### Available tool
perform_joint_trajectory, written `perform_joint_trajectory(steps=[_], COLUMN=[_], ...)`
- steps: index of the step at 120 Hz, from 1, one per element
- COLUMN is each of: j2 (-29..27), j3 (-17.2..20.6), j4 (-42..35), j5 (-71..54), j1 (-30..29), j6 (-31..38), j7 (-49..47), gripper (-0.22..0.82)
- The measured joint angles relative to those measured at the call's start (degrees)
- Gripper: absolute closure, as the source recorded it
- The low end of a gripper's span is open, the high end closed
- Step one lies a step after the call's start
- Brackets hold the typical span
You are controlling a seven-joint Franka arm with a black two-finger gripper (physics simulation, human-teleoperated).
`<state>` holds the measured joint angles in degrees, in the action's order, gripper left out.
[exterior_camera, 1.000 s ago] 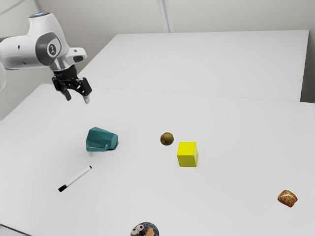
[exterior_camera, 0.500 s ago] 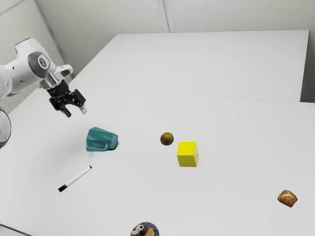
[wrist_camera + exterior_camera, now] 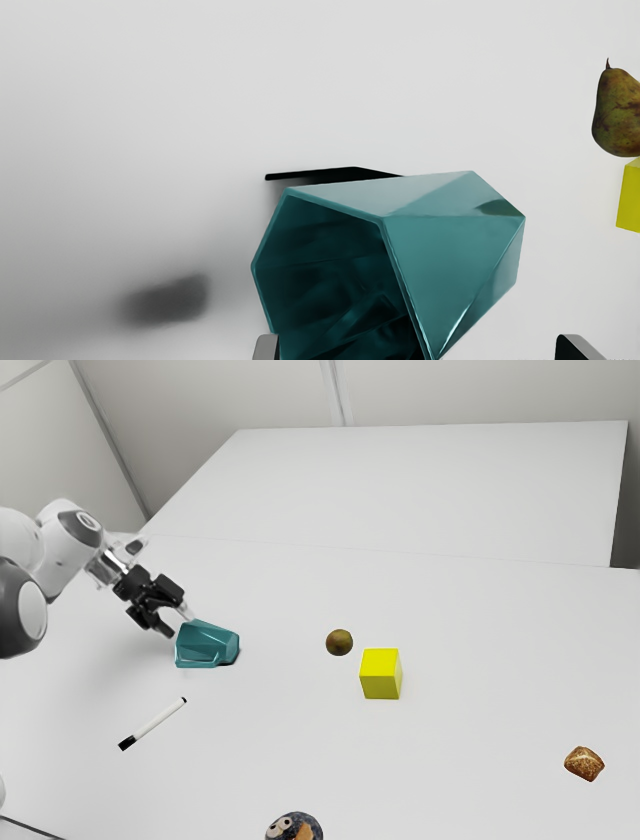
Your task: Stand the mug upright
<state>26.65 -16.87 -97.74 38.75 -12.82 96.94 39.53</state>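
Observation:
The teal faceted mug lies on its side on the table in the exterior view, its handle toward the marker. My gripper is tilted just above and beside the mug's open end. In the wrist view the mug has its mouth facing the camera, and its lower part runs off between the fingertips. The gripper stands open there, its two fingertips wide apart, one near the mug's rim and the other out past its side.
A white marker with a black cap lies near the mug. Toward the exterior view's right are a pear, a yellow cube and a brown lump. A dark patterned round object sits at the near edge.
My gripper has come down and tilted toward the mug, from well above it to close beside its mouth. The mug and the other objects stay where they were.

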Motion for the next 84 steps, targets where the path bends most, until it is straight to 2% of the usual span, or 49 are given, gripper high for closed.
perform_joint_trajectory(steps=[31,46,59,84], j2=[1.67,1.75,1.70,1.68], j3=[0.00,0.00,0.00,0.03], j4=[-1.87,-2.15,-2.39,-2.88], j5=[6.52,8.35,9.41,10.61], j1=[-0.45,-0.39,-0.37,-0.37], j6=[-2.21,-2.60,-2.80,-3.03], j7=[3.31,4.22,4.76,5.55], gripper=[0.01,0.07,0.20,0.55])
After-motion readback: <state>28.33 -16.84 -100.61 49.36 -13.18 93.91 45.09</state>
